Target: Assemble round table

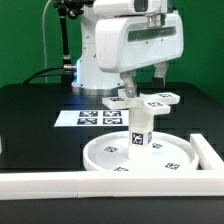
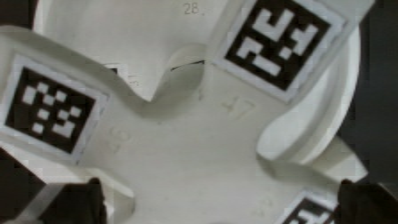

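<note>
The large rimmed round disc (image 1: 150, 160) lies on the black table. The short cylinder post (image 1: 138, 130) stands upright on it, tags facing out. The flat cross-shaped piece (image 1: 150, 101) sits level at the post's top; I cannot tell whether it rests on the post. In the wrist view the cross-shaped piece (image 2: 187, 120) fills the picture with three tags showing. My gripper (image 1: 144, 86) hangs just above it, open. In the wrist view the gripper (image 2: 187, 205) has its dark fingertips (image 2: 63, 205) wide apart on either side of the piece, gripping nothing.
The marker board (image 1: 88, 118) lies flat behind the disc, toward the exterior view's left. Long white border bars run along the front (image 1: 60, 185) and the exterior view's right (image 1: 208, 150). The arm's white body (image 1: 120, 45) stands behind.
</note>
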You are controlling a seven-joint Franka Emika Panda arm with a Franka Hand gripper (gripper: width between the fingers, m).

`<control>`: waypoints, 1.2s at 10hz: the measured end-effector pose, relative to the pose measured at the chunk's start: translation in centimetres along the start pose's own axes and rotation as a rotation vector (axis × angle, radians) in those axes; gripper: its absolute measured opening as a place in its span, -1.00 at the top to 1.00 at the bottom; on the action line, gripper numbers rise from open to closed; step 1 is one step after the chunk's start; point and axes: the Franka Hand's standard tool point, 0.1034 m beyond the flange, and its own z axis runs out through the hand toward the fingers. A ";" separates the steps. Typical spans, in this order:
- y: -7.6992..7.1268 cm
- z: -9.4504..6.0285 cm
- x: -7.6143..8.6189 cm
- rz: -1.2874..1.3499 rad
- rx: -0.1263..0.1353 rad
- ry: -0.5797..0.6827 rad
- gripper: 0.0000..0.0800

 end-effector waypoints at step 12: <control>0.4 1.4 -0.7 -0.134 -0.001 -0.038 -0.11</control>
